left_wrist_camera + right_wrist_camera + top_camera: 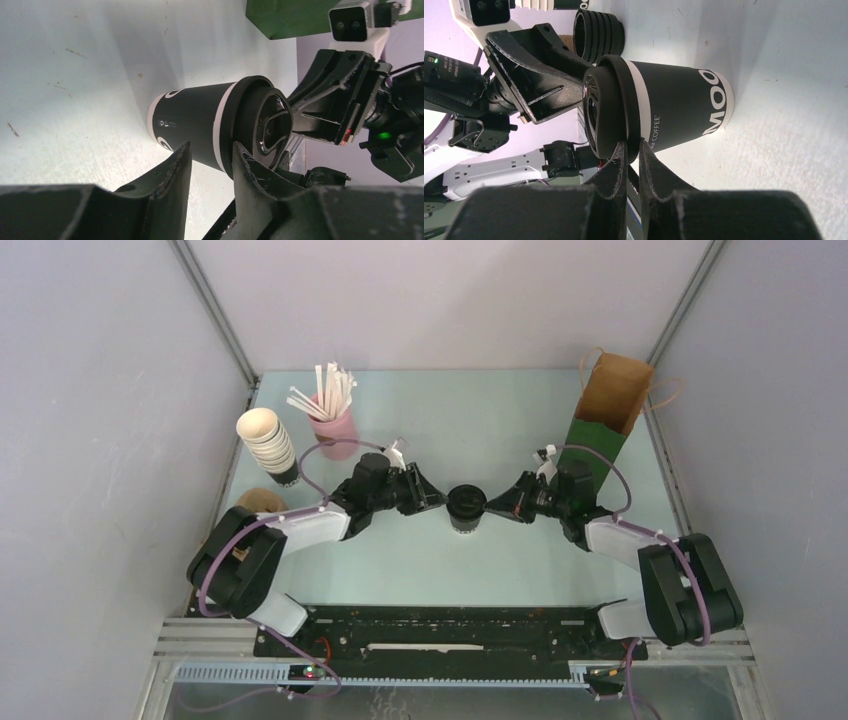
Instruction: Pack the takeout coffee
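Bearing takeout coffee [466,506], pale table [480,425] meets grey walls [100,390].

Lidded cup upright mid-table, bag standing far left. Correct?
No. The bag stands at the far right, as the top view shows. The rest holds: the cup is lidded and upright mid-table.
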Robot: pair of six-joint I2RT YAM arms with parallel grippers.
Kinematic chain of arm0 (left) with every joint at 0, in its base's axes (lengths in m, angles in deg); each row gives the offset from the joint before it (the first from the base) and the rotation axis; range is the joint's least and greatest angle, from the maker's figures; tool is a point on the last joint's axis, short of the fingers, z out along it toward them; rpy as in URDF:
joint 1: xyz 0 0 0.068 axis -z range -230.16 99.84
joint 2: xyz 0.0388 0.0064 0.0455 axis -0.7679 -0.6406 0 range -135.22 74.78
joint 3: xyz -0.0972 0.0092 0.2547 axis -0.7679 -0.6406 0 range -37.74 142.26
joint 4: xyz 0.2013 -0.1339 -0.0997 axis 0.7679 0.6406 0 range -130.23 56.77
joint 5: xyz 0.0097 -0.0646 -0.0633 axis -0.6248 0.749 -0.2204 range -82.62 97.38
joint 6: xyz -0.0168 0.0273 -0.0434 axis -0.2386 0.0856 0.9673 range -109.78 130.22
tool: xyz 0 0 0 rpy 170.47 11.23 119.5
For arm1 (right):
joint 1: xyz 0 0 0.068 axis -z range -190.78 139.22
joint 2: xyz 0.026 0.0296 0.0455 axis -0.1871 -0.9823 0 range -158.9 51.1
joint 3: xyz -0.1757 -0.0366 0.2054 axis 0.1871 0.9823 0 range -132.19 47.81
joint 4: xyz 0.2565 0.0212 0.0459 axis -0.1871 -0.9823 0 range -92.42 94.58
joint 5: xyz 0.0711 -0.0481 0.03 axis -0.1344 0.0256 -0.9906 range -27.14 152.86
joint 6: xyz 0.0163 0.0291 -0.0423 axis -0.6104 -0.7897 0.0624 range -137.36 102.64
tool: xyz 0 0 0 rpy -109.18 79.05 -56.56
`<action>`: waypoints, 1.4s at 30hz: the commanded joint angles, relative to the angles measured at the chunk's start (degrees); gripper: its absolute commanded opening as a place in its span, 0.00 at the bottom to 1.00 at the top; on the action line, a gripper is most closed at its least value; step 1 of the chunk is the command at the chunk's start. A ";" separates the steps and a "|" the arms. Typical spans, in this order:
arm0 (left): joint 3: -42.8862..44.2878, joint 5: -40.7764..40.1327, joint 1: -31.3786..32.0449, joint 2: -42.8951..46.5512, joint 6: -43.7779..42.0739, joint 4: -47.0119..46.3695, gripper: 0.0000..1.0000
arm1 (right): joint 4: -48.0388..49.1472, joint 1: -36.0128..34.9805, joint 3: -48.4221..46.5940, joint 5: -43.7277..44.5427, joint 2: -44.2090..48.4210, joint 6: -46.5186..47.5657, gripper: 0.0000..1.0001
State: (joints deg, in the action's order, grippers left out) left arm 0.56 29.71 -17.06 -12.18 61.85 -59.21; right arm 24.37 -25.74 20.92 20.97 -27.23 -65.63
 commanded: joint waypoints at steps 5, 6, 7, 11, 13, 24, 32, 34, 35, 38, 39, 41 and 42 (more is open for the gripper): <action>-3.38 -4.66 -0.73 -5.83 -6.23 15.37 0.35 | -8.75 -1.75 4.18 16.26 -11.52 4.64 0.00; -3.19 -4.64 -0.80 -5.91 -6.40 15.64 0.35 | -9.22 -2.35 3.84 17.44 -10.66 4.73 0.00; -3.05 -4.65 -0.81 -5.92 -6.53 15.87 0.35 | -10.25 -3.14 3.27 18.60 -9.65 5.00 0.00; -2.88 -4.06 -1.05 -6.35 -6.74 15.92 0.33 | -12.66 -4.24 2.29 20.10 -7.58 5.26 0.00; -3.25 -5.11 -1.07 -5.90 -7.24 16.76 0.33 | -10.71 -4.24 3.55 20.61 -9.11 5.31 0.00; -3.25 -5.27 -1.76 -2.88 -9.53 18.46 0.35 | -9.45 -8.17 2.19 20.67 -6.80 6.34 0.06; 8.11 -5.70 -1.02 -0.25 -11.78 24.89 0.40 | -16.88 -8.54 -8.95 14.40 -1.21 7.79 0.20; 10.96 -6.37 -1.08 -0.65 -12.61 26.69 0.41 | -17.38 -7.80 -10.25 13.56 -1.23 7.67 0.20; 11.94 -6.60 -1.11 -0.74 -12.80 27.33 0.42 | -17.14 -7.67 -10.48 13.05 -1.26 7.58 0.21; 14.43 -6.63 -1.11 -0.97 -13.58 28.67 0.43 | -16.34 -6.97 -11.20 10.95 -1.83 7.23 0.21; 15.09 -6.66 -1.09 -0.98 -13.78 29.16 0.43 | -16.54 -6.79 -11.57 10.53 -1.91 7.29 0.22; 16.01 -6.50 -1.09 -0.66 -14.06 29.65 0.44 | -17.54 -6.49 -12.16 10.36 -1.42 7.46 0.22; 16.26 -6.51 -1.07 -0.40 -14.17 29.94 0.44 | -17.79 -6.29 -12.29 10.15 -0.95 7.52 0.23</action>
State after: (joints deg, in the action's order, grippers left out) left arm 13.96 25.57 -18.48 -12.23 51.21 -35.15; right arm 12.37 -32.32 9.95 33.19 -28.04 -60.41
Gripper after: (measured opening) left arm 0.435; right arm 0.220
